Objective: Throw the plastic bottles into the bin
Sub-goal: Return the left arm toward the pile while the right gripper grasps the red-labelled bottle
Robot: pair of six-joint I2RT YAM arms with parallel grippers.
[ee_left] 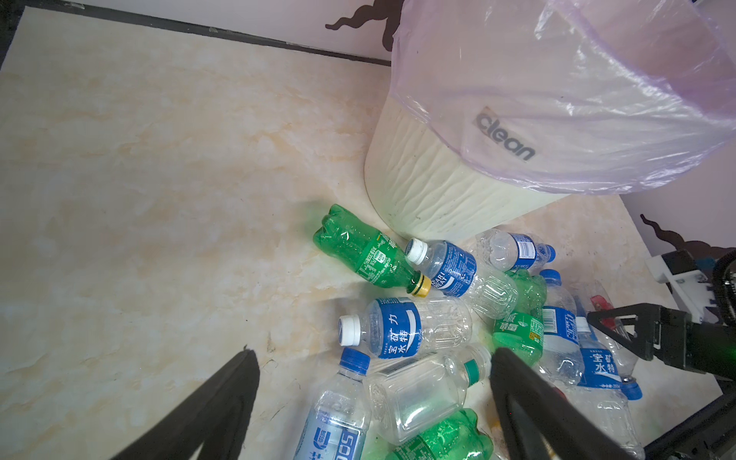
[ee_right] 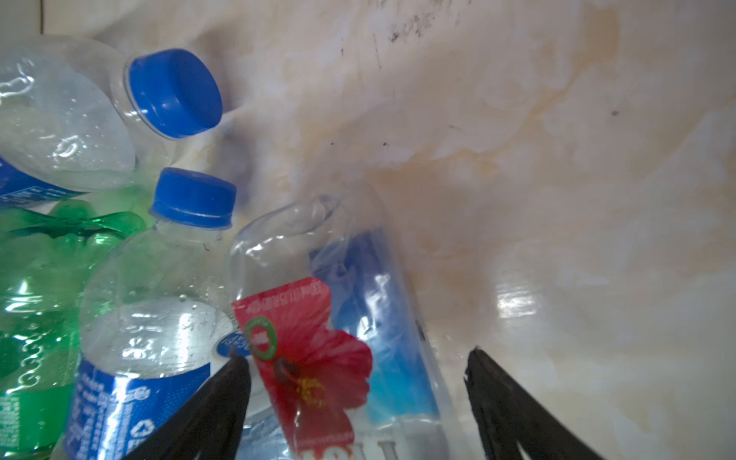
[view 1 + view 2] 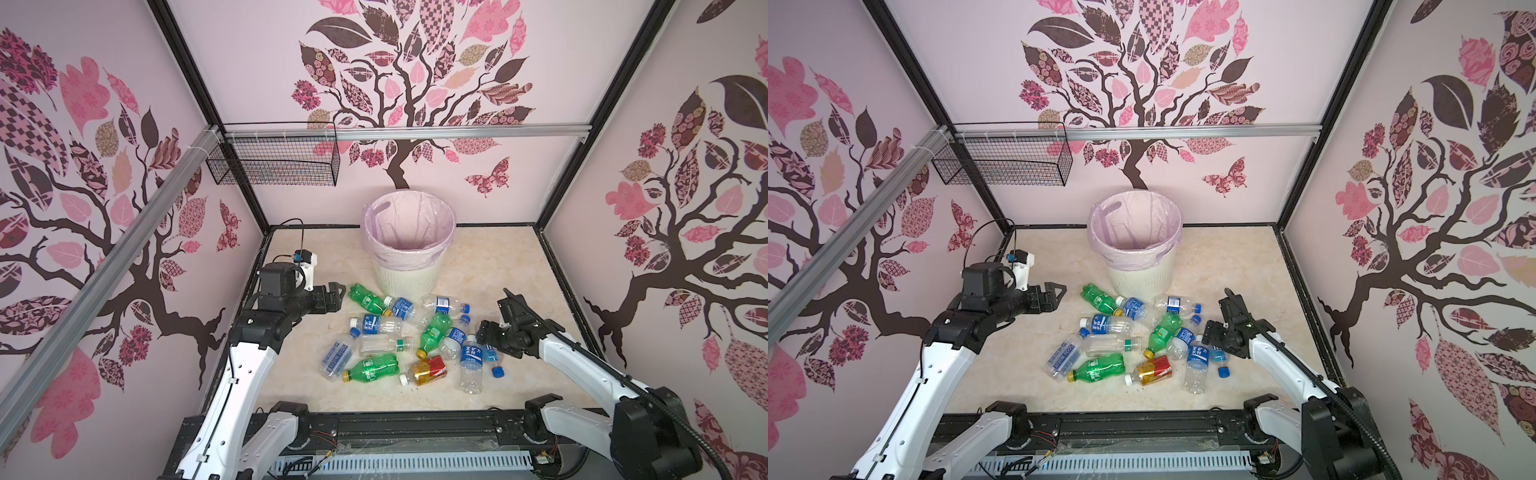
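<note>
Several plastic bottles [image 3: 399, 336] lie in a heap on the marble floor in front of the bin [image 3: 405, 278], which is cream and ribbed with a pink bag. The heap holds clear bottles with blue labels, green ones [image 3: 368, 300] and an amber one [image 3: 428, 370]. My left gripper [image 3: 336, 295] hovers open at the heap's left edge; in its wrist view [image 1: 372, 358] bottles lie below the jaws. My right gripper [image 2: 358, 358] is low at the heap's right edge. Its open jaws straddle a clear bottle with a red flower label [image 2: 350, 318], and a gap shows beside one finger.
A black wire mesh basket [image 3: 274, 162] hangs on the back wall at upper left. Patterned walls close in both sides and the back. A black frame rail [image 3: 415, 428] runs along the front edge between the arm bases.
</note>
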